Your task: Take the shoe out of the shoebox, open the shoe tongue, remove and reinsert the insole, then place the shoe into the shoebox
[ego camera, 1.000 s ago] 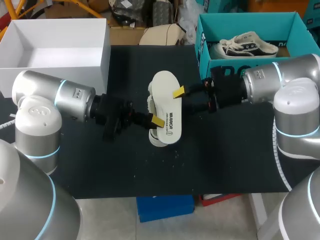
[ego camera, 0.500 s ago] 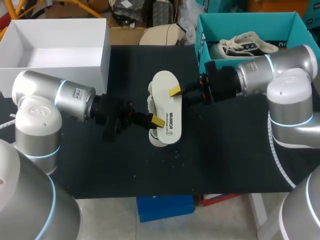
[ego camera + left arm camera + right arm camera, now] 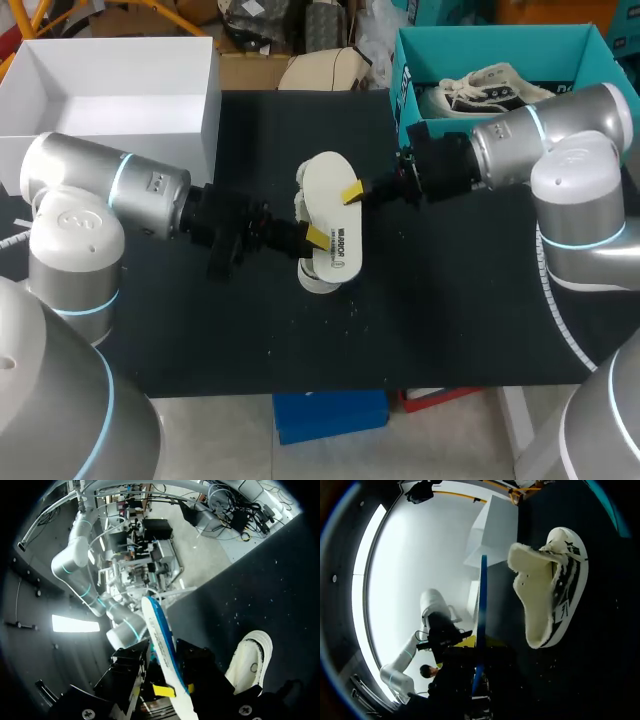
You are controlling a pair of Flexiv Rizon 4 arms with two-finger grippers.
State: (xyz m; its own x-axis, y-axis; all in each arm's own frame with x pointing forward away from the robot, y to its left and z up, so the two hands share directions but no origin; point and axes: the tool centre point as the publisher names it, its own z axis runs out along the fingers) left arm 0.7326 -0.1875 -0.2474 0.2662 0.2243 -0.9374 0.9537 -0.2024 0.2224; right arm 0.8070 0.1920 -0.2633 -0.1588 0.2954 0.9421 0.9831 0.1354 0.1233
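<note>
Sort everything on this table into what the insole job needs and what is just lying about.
In the job:
insole, gripped by the left end effector and the right end effector
white shoe, lying on the table under the insole
teal shoebox

Lying about:
second shoe, inside the teal shoebox
white box, at the far left corner
</note>
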